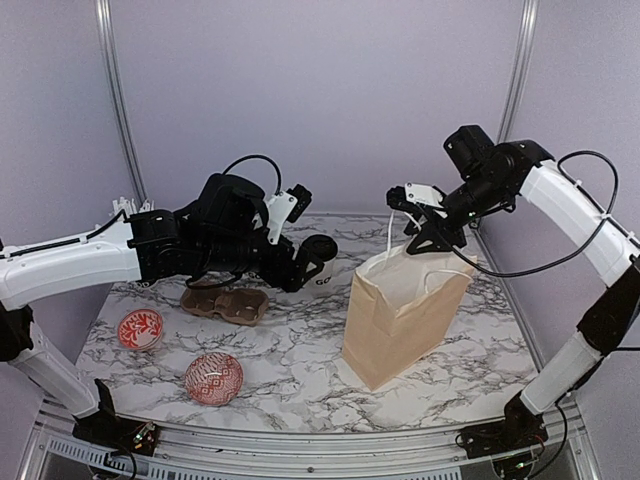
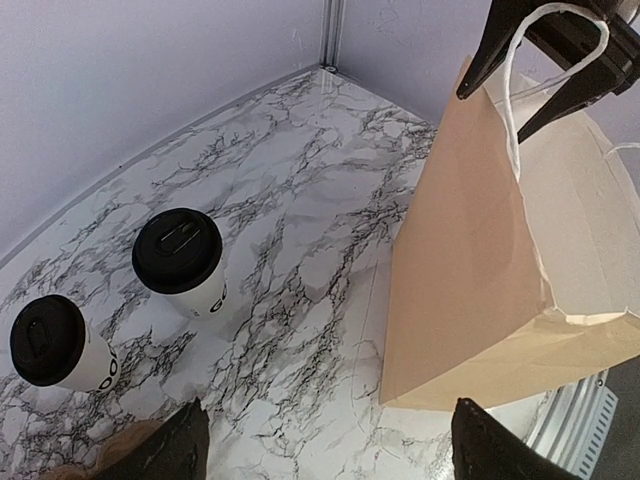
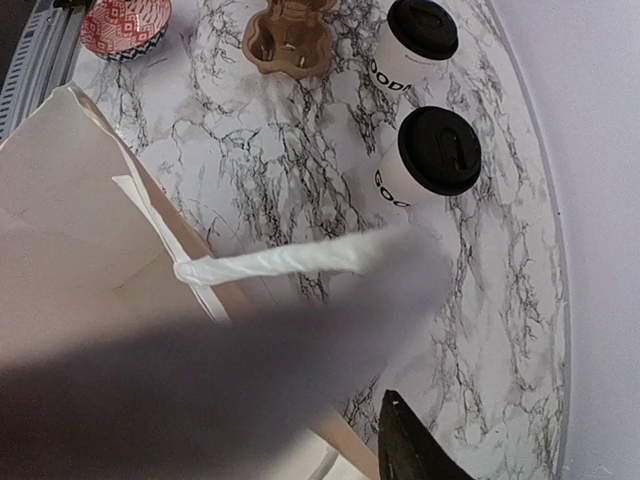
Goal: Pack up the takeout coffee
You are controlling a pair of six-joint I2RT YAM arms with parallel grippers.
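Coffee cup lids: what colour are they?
The lids are black, clearest in the left wrist view.

The worktop [image 1: 300, 370] is smooth, marble-patterned, with a faint sheen. The bag [image 1: 395, 320] is tan paper, matt and lightly creased; its handle [image 2: 512, 120] is white twisted cord. The cups [image 2: 208, 292] are smooth white paper under black plastic lids [image 2: 177, 250] with a dull shine. The carrier [image 1: 225, 303] is brown moulded pulp, rough and matt. The bowls [image 1: 213, 378] look glossy. The arm shells [image 1: 60, 265] are smooth white and black plastic.
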